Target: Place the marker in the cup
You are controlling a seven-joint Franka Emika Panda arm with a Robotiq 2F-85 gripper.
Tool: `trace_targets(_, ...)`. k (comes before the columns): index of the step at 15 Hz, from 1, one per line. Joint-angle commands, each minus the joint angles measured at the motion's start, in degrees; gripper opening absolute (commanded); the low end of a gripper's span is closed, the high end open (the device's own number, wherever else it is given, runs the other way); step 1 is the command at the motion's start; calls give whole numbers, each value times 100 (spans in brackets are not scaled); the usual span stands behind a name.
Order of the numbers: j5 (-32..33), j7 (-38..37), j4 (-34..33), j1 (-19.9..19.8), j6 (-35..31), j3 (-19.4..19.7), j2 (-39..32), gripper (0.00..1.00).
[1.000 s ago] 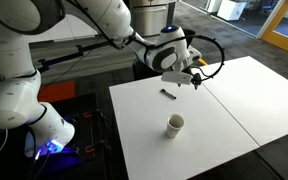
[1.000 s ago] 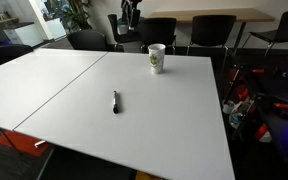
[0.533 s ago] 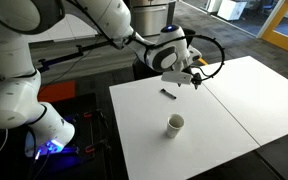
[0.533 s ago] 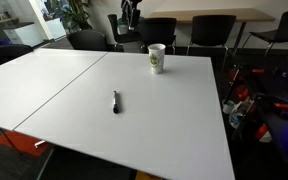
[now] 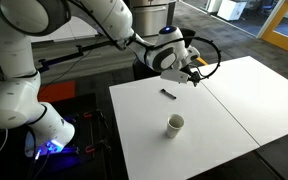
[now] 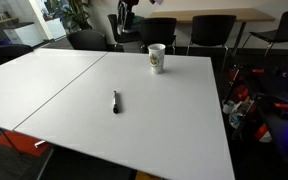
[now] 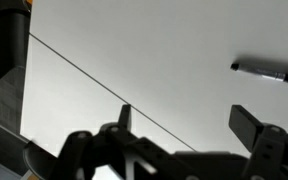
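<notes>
The black marker [image 5: 168, 94] lies flat on the white table [image 5: 224, 120], also seen in an exterior view [image 6: 115, 102] and at the upper right of the wrist view [image 7: 269, 72]. The cream cup [image 5: 175, 124] stands upright on the table, apart from the marker; it also shows in an exterior view [image 6: 156, 58]. My gripper [image 5: 195, 78] hovers high above the table. Its fingers are spread wide and empty in the wrist view [image 7: 187, 118].
A seam line crosses the table between two panels [image 7: 94, 75]. Dark chairs [image 6: 164, 32] and another table stand behind. Cables and red and black equipment [image 5: 59, 100] lie on the floor beside the table.
</notes>
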State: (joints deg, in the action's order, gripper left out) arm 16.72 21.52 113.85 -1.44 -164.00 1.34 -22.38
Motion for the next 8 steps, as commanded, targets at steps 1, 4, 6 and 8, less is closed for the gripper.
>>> trace_targets(1,36,-919,-221,351,-570,168,-264,100)
trace_targets(4,1,-1984,-332,883,-876,564,-445,100)
trace_targets(6,-206,-2636,-402,1123,-1018,653,-581,100)
trace_targets(8,-441,-3189,-477,1259,-1115,638,-728,100)
